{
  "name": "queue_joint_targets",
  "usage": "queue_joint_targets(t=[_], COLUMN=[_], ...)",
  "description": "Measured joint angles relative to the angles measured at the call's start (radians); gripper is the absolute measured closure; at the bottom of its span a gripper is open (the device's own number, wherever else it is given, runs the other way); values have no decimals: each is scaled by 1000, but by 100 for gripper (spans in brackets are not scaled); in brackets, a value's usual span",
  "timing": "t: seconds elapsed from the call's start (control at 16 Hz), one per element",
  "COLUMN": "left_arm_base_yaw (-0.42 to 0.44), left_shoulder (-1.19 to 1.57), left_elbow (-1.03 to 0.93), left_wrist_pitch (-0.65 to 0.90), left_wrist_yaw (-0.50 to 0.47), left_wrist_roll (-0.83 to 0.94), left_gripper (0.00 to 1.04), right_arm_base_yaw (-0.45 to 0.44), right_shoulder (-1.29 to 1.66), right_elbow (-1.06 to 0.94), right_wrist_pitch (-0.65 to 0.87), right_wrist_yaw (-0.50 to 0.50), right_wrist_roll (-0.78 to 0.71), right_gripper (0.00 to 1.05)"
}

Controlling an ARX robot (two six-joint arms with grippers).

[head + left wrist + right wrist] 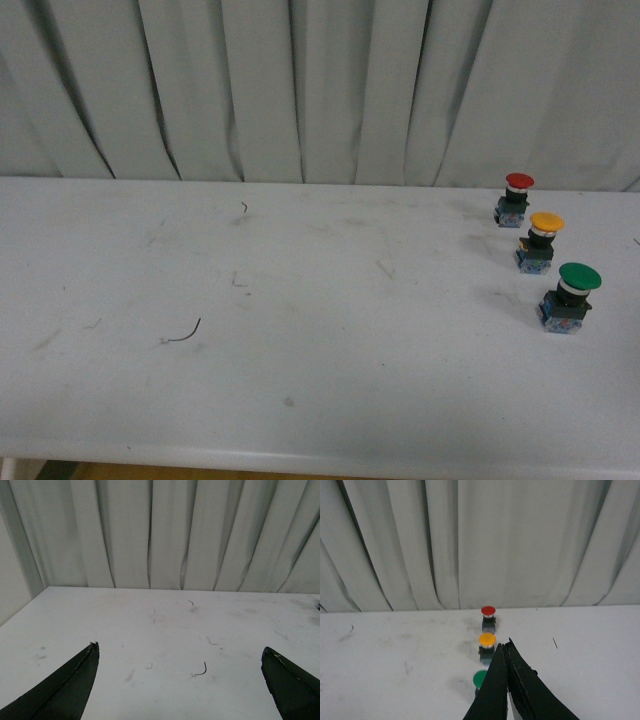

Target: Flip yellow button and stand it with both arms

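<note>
The yellow button (544,240) stands upright, cap up, at the right of the white table (300,330), between a red-capped button (515,198) behind it and a larger green-capped button (570,296) in front. Neither arm shows in the front view. In the right wrist view my right gripper (506,646) is shut and empty, its tips just beside the yellow button (487,646) and above the green cap (480,679); the red button (488,618) stands beyond. In the left wrist view my left gripper (180,650) is open and empty over bare table; no button shows there.
Grey pleated curtains (300,90) hang behind the table's far edge. A small curved dark wire scrap (183,333) lies on the left half of the table, also in the left wrist view (201,670). The table's front edge (300,462) runs along the bottom.
</note>
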Motion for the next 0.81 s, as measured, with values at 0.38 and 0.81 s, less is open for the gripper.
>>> queue_joint_targets(t=[0.38,0.81], left_arm_base_yaw=[0,0], left_shoulder=[0,0], left_elbow=[0,0], left_wrist_pitch=[0,0], left_wrist_yaw=[0,0], left_wrist_roll=[0,0], left_gripper=[7,7], right_arm_base_yaw=[0,0], right_shoulder=[-185,-417], right_elbow=[-179,-270], right_wrist_pitch=[-15,-150], right_wrist_yaw=[0,0], right_wrist_roll=[0,0], right_gripper=[103,103])
